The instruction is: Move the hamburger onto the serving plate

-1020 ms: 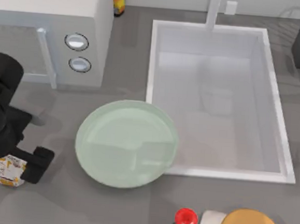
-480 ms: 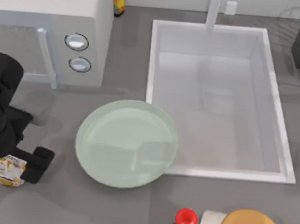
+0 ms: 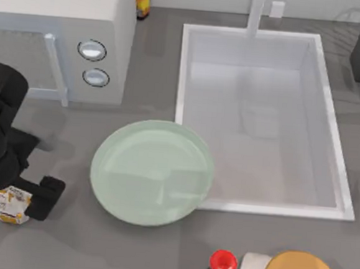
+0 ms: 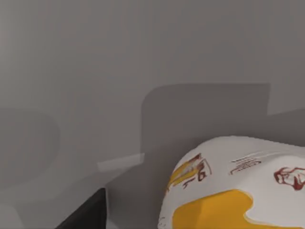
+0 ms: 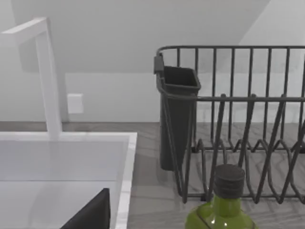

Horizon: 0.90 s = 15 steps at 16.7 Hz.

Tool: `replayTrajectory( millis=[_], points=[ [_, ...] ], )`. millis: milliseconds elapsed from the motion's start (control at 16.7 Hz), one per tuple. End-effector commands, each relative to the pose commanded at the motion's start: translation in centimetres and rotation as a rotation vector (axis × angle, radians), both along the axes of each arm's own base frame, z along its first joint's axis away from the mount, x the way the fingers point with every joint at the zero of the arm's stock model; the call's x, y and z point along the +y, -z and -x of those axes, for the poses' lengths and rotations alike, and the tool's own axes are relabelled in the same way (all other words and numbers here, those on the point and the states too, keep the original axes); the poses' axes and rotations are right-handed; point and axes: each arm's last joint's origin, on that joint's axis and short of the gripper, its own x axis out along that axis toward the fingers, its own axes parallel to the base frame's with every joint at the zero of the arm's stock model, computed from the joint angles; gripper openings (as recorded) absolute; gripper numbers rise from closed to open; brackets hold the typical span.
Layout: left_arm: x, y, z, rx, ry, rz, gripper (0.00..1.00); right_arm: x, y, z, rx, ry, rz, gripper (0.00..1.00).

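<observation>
One gripper is at work: your left gripper (image 3: 14, 200) sits low at the near left of the table, straddling the hamburger (image 3: 9, 204), with one dark finger (image 3: 44, 197) a little clear of the wrapper's right side and the other hidden under the arm, so it looks still open around the wrapped lump, though you cannot be sure. In the left wrist view the hamburger (image 4: 233, 183) sits close up, its white paper with yellow and dark red print resting on the grey table (image 4: 143, 71), which suggests it is not yet lifted. To its right the serving plate (image 3: 152, 172) lies bare, near enough for a short sideways carry. Beyond stand the microwave (image 3: 60, 35) and sink (image 3: 259, 119). Your right arm is parked by the dish rack (image 5: 238, 119); its fingers cannot be judged.
</observation>
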Motion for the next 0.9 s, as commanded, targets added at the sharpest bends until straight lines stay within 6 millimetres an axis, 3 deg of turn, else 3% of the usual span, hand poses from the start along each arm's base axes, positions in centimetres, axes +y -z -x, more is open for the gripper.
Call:
replayTrajectory(
  millis=[180, 240, 480, 900],
  points=[
    [0.0, 0.0, 0.0, 0.0, 0.0, 0.0, 0.0, 0.0, 0.0, 0.0, 0.0, 0.0, 0.0, 1.0],
    [0.0, -2.2, -0.1, -0.032, -0.001, 0.014, 0.0, 0.0, 0.0, 0.0, 0.0, 0.0, 0.0, 1.0],
    [-0.1, -4.0, -0.6, -0.038, -0.001, 0.015, 0.0, 0.0, 0.0, 0.0, 0.0, 0.0, 0.0, 1.0],
    [0.0, -11.3, -0.2, -0.021, -0.001, 0.013, 0.0, 0.0, 0.0, 0.0, 0.0, 0.0, 0.0, 1.0]
  ],
)
